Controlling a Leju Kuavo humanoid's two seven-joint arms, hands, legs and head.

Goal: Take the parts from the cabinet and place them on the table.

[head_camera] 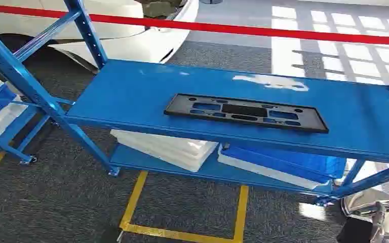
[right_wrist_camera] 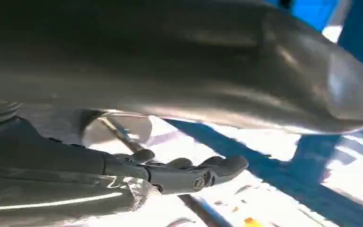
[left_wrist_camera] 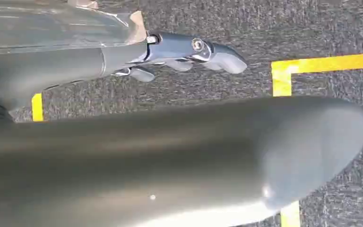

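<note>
Part first: your flat black plastic frame with cut-outs (head_camera: pixel 246 113) lies on the blue metal cabinet's upper shelf (head_camera: pixel 131 96) (white foam trays below). Left hand (left_wrist_camera: pixel 189 52) and right hand (right_wrist_camera: pixel 189 172) hold nothing, fingers loosely extended.

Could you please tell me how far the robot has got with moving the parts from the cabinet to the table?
Nothing looks done yet: the black part lies untouched on the blue cabinet's upper shelf. Nothing is in hand either; the left robot hand hangs over the floor and the right robot hand sits beside the cabinet frame, both holding nothing. Reaching, grasping, carrying and placing are all left. No table is visible.
</note>
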